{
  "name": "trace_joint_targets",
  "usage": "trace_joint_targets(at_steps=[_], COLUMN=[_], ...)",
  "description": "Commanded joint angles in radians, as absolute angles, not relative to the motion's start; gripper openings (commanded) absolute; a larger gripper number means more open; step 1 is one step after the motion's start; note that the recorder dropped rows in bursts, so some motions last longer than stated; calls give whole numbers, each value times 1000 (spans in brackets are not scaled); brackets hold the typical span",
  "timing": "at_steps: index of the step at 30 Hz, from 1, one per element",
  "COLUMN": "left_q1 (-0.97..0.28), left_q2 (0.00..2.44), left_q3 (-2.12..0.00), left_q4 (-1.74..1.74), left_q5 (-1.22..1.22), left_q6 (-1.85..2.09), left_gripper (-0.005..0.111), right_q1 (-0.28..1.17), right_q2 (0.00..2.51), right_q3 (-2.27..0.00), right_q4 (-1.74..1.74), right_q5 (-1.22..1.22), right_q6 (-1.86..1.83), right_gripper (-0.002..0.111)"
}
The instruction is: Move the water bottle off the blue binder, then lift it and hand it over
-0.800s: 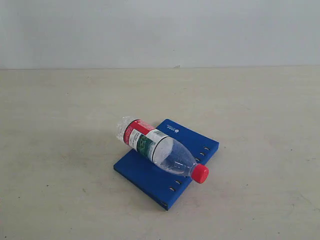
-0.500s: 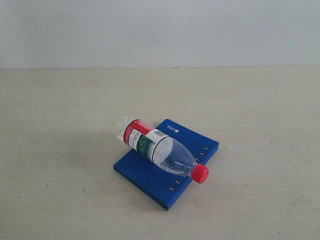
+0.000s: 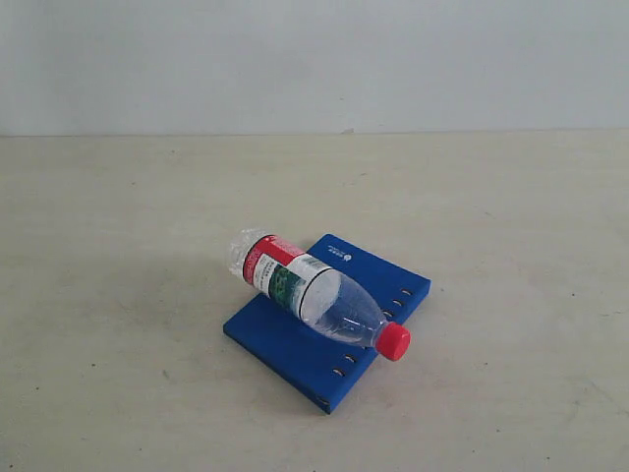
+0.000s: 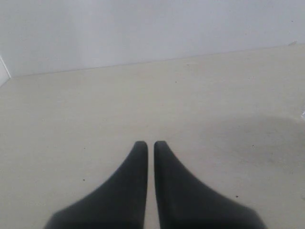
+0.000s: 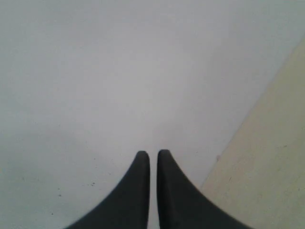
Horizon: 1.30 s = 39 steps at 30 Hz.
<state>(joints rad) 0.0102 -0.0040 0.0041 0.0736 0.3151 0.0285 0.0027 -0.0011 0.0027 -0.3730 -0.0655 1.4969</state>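
The water bottle [image 3: 310, 291] lies on its side across the blue binder [image 3: 369, 278] in the exterior view, its red cap [image 3: 393, 341] toward the front right and its base overhanging the binder's back left edge. The binder lies flat on the beige table [image 3: 118, 295], slots along its right edge. Neither arm shows in the exterior view. My left gripper [image 4: 150, 143] is shut above bare table, nothing between its fingers. My right gripper [image 5: 153, 152] is shut too, facing the pale wall. The binder is out of both wrist views, and only the tip of the bottle's base shows at the right edge of the left one.
A pale wall [image 3: 314, 59] rises behind the table's far edge. In the right wrist view a strip of the beige table [image 5: 271, 157] runs beside the wall.
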Motion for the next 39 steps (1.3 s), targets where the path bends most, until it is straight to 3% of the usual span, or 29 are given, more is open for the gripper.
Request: trace_joint_targets(at_steps=[1,8,12,15,20,23,28,32,39], left_q1=[2,2,2,2,2,2,2,2,2], left_q2=[0,0,0,0,0,0,0,0,0], left_q3=[0,0,0,0,0,0,0,0,0], left_q4=[66,66,66,66,66,66,66,66,66], left_q5=[306,306,306,306,306,306,306,306,306], left_q6=[30,30,30,30,30,30,30,30,30], left_gripper=[4,4,4,4,4,4,4,4,4], right_q1=[-2,84,207,300,418,457,463,463,463], right_q2=[0,44,270,485,904,1084,1269,1270,1275], right_q3=[0,0,-105,-224,-390,-443,-465,-465,-465], right_q4=[-372,-437,-778,-1036,-1422,-1483,-1597,-1699,-1744], right_q5=[0,-250,-258,-260,-266,-282,-289,-385,-226], right_q6=[1625,1425,1431,1420,1411,1411,1411,1411,1354], right_gripper=[1,1,4,18,54,66,67,67,67])
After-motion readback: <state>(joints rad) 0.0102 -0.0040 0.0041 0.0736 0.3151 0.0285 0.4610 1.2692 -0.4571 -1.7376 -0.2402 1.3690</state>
